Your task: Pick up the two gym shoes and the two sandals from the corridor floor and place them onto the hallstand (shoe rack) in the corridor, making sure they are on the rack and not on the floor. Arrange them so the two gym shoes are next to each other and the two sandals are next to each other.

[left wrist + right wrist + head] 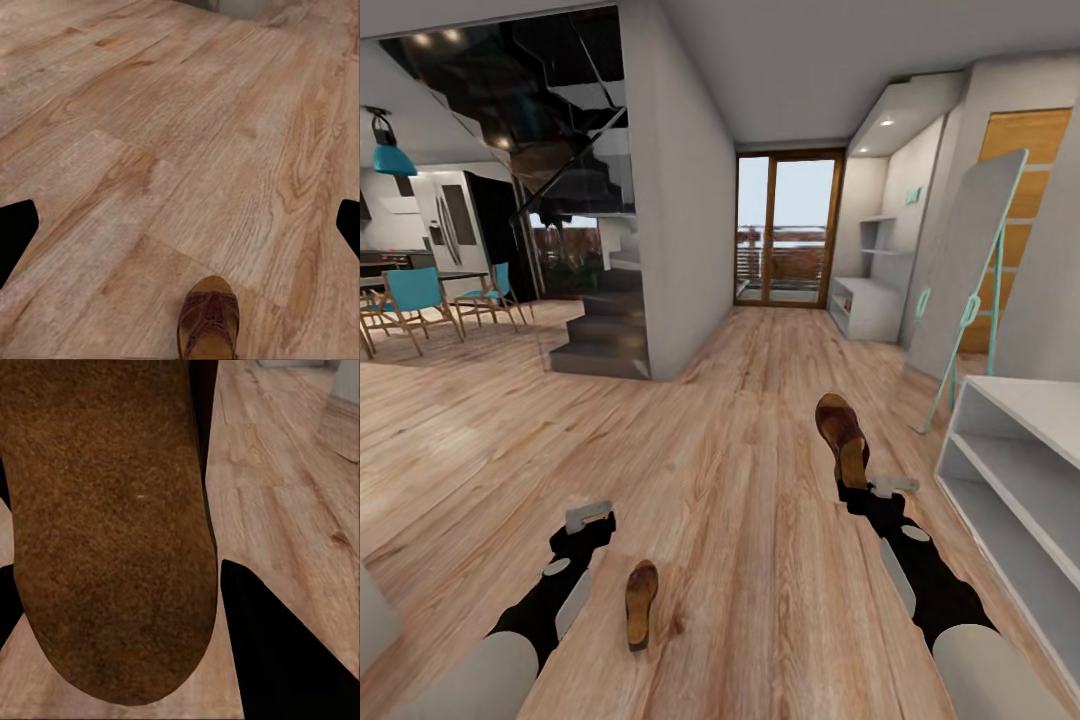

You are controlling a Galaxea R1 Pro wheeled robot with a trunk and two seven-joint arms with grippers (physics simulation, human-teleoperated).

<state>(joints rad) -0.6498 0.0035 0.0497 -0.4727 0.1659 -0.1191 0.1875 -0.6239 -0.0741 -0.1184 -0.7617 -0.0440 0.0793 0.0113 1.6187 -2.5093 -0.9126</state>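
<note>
My right gripper (857, 487) is shut on one brown sandal (842, 436), holding it up above the wood-plank corridor floor (740, 400); its brown sole (105, 525) lies between the dark fingers (292, 652). The other sandal (641, 603) lies on the floor between my arms, its strapped toe (211, 321) just under my left gripper (591, 514), which is open and holds nothing. The white hallstand (1010, 470) with open shelves stands close at the right. The gym shoes are out of view.
A grey wall corner and dark staircase (610, 330) stand left of the corridor. A tall panel on a teal frame (968, 270) leans beyond the hallstand. Glass doors (785, 230) close the far end. Teal dining chairs (415, 295) sit at far left.
</note>
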